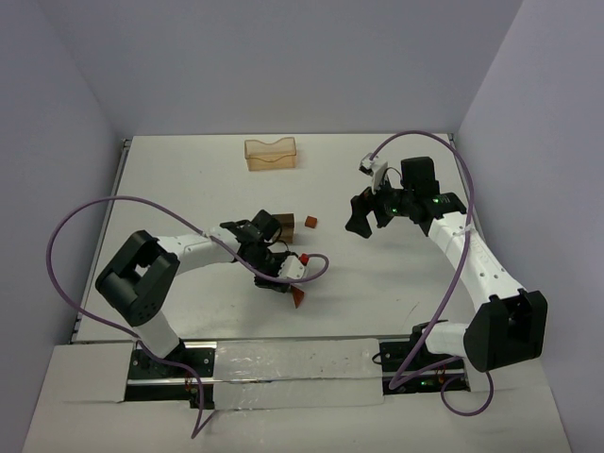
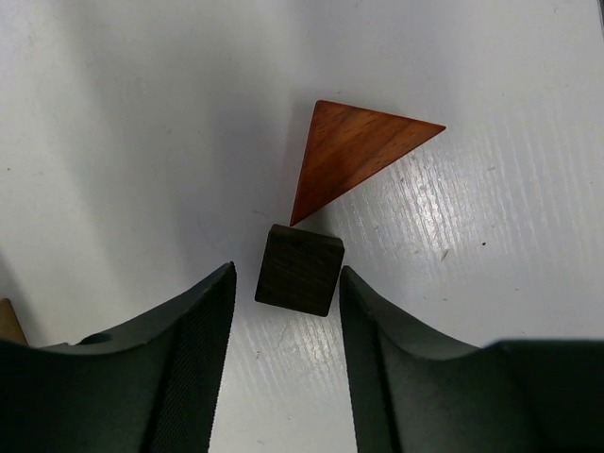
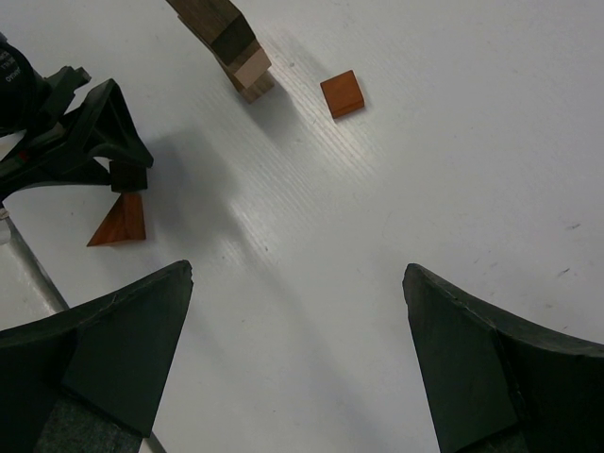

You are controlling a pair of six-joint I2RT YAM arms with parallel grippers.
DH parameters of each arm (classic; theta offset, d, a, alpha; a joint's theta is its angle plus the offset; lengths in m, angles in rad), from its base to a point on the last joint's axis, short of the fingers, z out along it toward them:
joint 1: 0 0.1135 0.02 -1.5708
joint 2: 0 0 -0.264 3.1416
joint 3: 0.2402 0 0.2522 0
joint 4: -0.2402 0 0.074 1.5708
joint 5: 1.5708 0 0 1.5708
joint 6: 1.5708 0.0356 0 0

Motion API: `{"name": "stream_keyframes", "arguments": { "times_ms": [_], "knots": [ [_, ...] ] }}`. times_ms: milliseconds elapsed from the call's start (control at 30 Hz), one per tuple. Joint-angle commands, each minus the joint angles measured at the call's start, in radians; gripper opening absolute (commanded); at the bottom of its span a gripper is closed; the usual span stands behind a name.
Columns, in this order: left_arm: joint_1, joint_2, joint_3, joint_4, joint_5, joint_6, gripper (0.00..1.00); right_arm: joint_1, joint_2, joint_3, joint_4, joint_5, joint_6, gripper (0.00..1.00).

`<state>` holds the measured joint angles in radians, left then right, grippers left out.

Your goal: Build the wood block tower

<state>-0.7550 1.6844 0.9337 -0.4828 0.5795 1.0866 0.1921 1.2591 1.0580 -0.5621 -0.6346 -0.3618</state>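
Observation:
A dark brown cube (image 2: 299, 269) lies on the white table between my left gripper's (image 2: 285, 307) fingertips. The jaws stand open on either side of it, the right finger at its corner and a gap on the left. A reddish-brown wedge (image 2: 354, 151) lies flat just beyond the cube, also in the top view (image 1: 298, 295). A short stack of dark, brown and tan blocks (image 3: 234, 45) stands farther off (image 1: 276, 224), with a small reddish cube (image 3: 341, 93) beside it. My right gripper (image 3: 297, 293) is open and empty above bare table (image 1: 363, 219).
Pale wooden blocks with wavy edges stand at the back of the table. A tan block's edge (image 2: 9, 321) shows at the left of the left wrist view. A purple cable (image 1: 316, 269) loops beside the left gripper.

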Motion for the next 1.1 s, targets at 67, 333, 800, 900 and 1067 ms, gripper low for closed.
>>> {"name": "stream_keyframes", "arguments": {
  "times_ms": [67,333,800,900,1067],
  "knots": [
    [-0.012,-0.005,0.024,0.0,-0.005,0.035,0.46,0.003,-0.002,0.01,-0.003,-0.013,-0.013,1.0],
    [-0.008,-0.064,0.013,-0.045,-0.053,0.018,0.28,0.004,-0.001,0.013,-0.007,-0.014,-0.014,1.0],
    [0.202,-0.152,0.35,-0.286,0.007,-0.095,0.19,0.003,0.014,0.019,-0.003,-0.033,-0.013,1.0],
    [0.246,-0.12,0.413,-0.273,-0.006,-0.119,0.19,0.003,0.012,0.014,-0.001,-0.033,-0.013,1.0],
    [0.26,-0.06,0.491,-0.264,-0.011,-0.142,0.2,0.004,0.01,0.013,-0.002,-0.031,-0.015,1.0]
  ]
}}
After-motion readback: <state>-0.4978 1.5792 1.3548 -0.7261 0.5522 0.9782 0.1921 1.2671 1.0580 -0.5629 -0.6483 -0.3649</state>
